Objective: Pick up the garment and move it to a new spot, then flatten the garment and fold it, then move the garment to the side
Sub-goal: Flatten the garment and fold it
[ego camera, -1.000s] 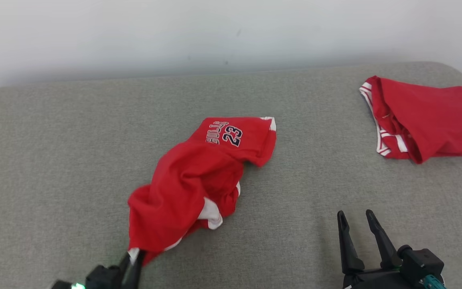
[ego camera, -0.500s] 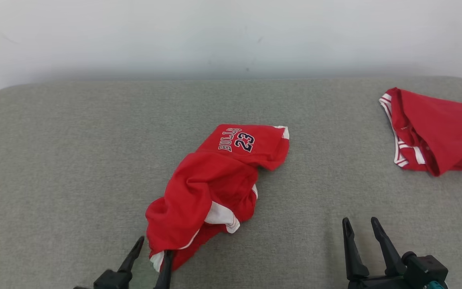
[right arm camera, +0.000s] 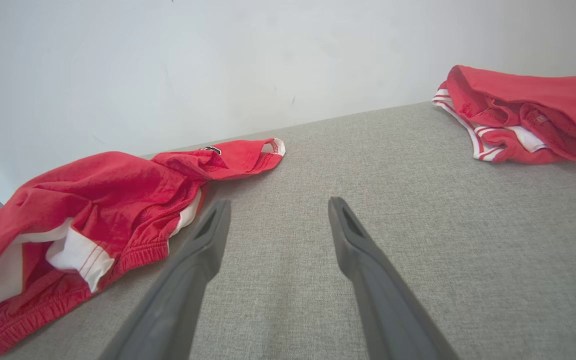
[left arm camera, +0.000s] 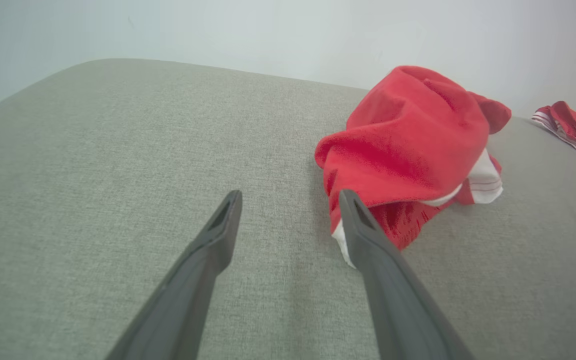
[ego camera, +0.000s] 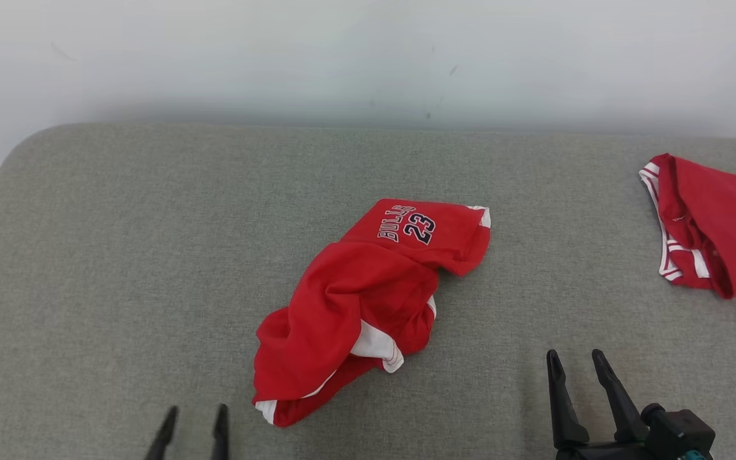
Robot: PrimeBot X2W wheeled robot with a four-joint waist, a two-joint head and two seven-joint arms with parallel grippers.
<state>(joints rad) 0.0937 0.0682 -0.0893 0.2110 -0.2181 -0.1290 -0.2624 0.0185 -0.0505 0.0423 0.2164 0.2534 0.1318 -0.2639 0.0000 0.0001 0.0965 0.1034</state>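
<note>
Two red pieces: garment (ego camera: 355, 300) centre, other cloth (ego camera: 726, 236) far right; left fingers (ego camera: 220, 431), right fingers (ego camera: 559, 402) spread, empty.

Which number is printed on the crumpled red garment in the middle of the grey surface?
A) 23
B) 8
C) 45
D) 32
A: in the head view the red shorts read BULLS 23 near their far end.
</note>
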